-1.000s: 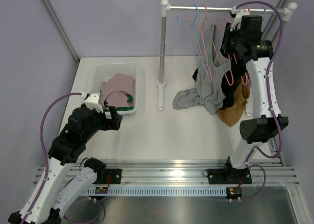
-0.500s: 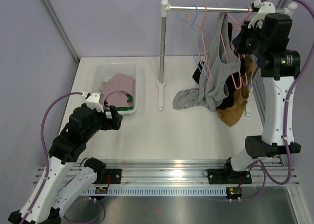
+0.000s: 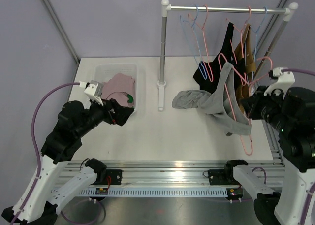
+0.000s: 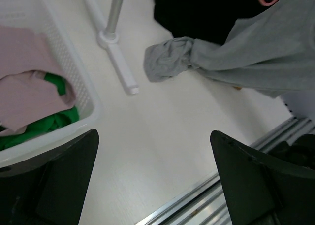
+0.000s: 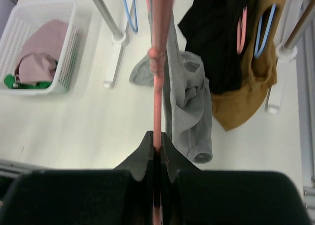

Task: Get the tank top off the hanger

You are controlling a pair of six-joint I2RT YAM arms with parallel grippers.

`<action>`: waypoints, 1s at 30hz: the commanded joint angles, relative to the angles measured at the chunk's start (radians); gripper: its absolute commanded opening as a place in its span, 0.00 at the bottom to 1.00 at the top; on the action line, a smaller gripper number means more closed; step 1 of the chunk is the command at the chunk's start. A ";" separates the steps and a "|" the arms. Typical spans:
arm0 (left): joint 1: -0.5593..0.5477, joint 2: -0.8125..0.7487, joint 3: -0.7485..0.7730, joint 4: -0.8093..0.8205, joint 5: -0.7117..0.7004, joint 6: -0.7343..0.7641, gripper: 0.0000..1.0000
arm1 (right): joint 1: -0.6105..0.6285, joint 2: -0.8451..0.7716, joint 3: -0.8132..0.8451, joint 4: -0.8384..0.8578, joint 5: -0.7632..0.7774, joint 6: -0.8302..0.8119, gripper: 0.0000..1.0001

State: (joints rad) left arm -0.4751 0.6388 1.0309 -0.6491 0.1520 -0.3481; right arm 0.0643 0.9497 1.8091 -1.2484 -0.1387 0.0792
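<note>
Tank top (image 3: 215, 101) hangs on a pink hanger (image 5: 158, 33). Left hand (image 4: 153, 151), fingers apart, hovers by the basket (image 3: 98, 70). Bare desk (image 3: 162, 136) lies between. The top slants from its bunched end near the rack (image 3: 162, 48) rightward to the right hand (image 5: 156, 146), clamped on the hanger at the desk's right edge.

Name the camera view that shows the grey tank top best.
Top external: the whole grey tank top shows, from the pink hanger down to its bunched end on the table. Left wrist crops its upper part at the frame edge; right wrist has the hanger crossing in front of it.
</note>
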 commanded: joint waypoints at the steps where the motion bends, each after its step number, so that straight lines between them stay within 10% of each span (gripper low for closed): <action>1: -0.065 0.051 0.075 0.167 0.107 -0.051 0.99 | 0.005 -0.116 -0.082 -0.081 -0.071 0.017 0.00; 14: -0.709 0.323 0.138 0.497 -0.430 0.098 0.99 | 0.132 -0.315 -0.286 -0.143 -0.329 0.027 0.00; 30: -0.767 0.668 0.248 0.614 -0.525 0.150 0.78 | 0.167 -0.296 -0.323 -0.077 -0.512 0.022 0.00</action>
State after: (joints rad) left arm -1.2381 1.3033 1.2453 -0.1421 -0.3473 -0.2077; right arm 0.2211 0.6445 1.4841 -1.3773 -0.5961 0.1017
